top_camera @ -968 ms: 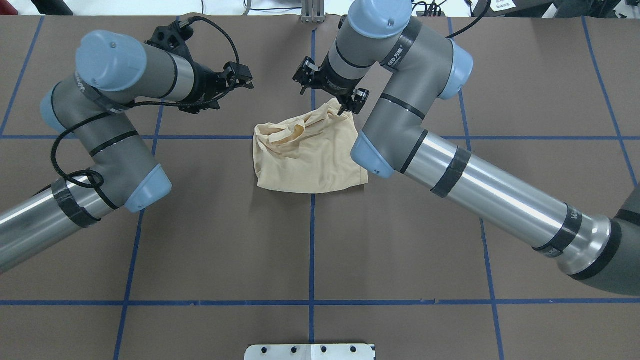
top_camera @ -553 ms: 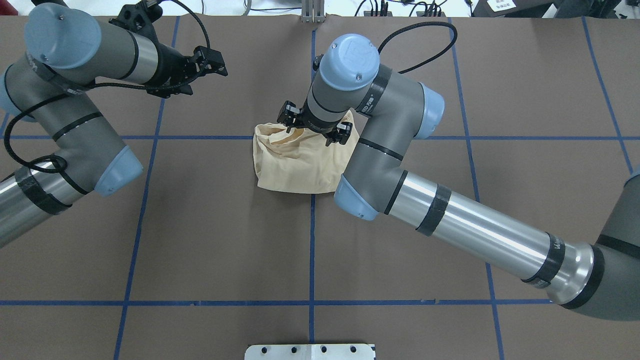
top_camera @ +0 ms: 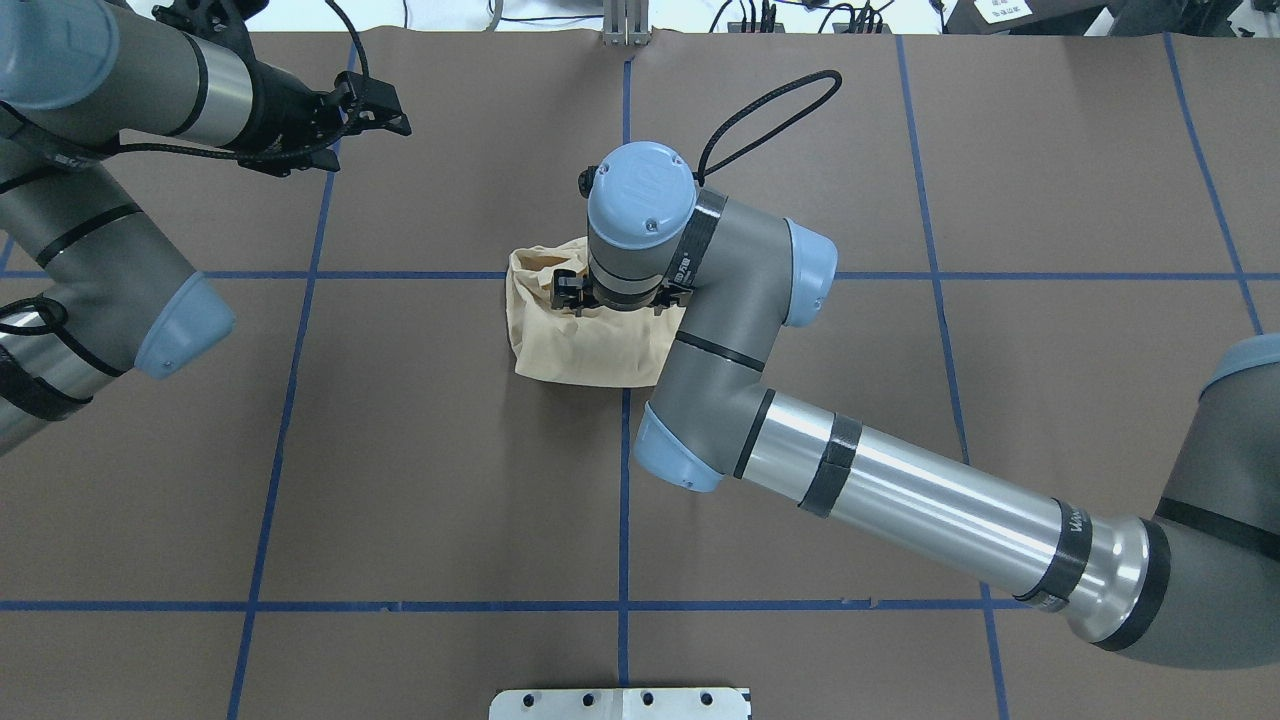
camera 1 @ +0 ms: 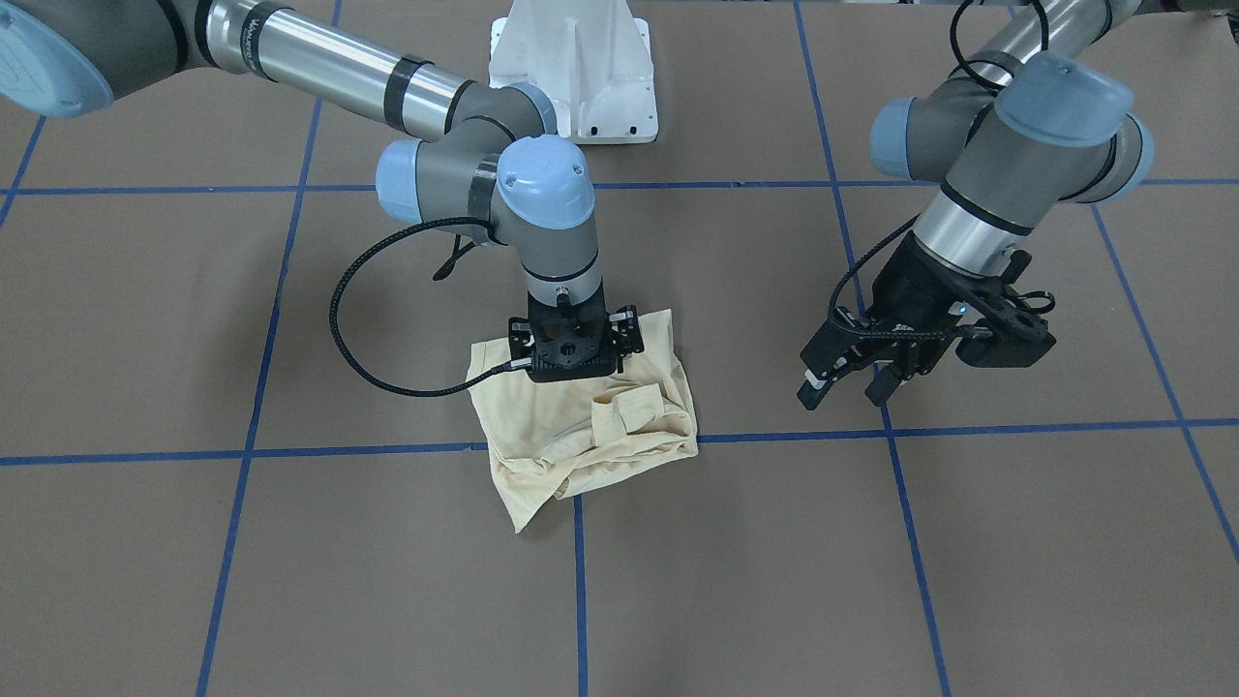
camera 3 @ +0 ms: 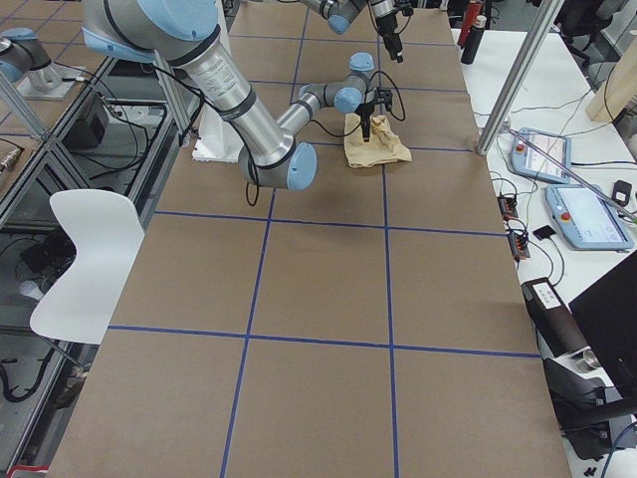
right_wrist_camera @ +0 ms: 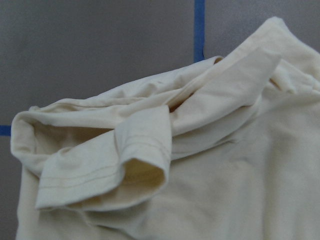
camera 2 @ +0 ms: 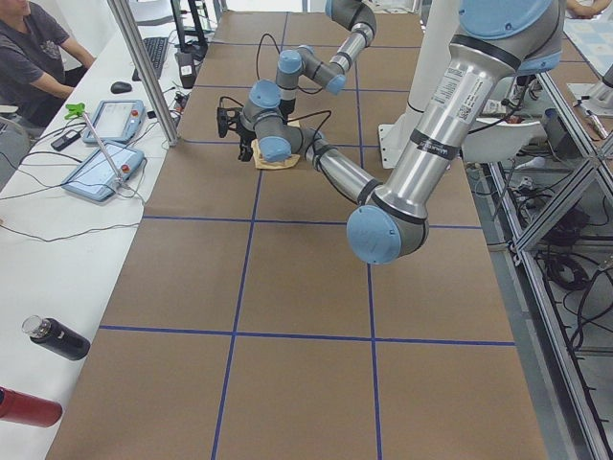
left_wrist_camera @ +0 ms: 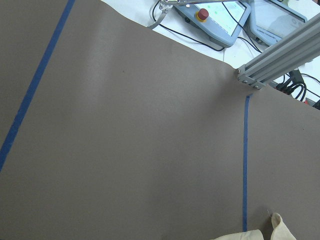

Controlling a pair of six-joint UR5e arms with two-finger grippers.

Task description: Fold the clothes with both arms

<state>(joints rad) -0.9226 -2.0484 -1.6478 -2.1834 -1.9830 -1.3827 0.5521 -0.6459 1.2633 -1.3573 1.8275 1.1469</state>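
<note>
I work in a robotics lab. Beside one long edge of my table [camera 2: 287, 278], papered brown and gridded in blue tape [camera 2: 235, 331], stands a white bench [camera 2: 57, 264] with teach pendants [camera 2: 103, 165], a keyboard [camera 2: 155, 53], cables [camera 2: 57, 235] and a seated person [camera 2: 34, 53]; along the other, aluminium framing [camera 3: 25, 124] and a white chair [camera 3: 85, 249].

Right pincer [camera 1: 573, 363], fingertips out of sight behind its own mount; shirt [top_camera: 570, 345] half under that wrist.

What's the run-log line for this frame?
task: fold clothes | right gripper: open, low over crumpled shirt | left gripper: open, empty, off to the side above table
</note>
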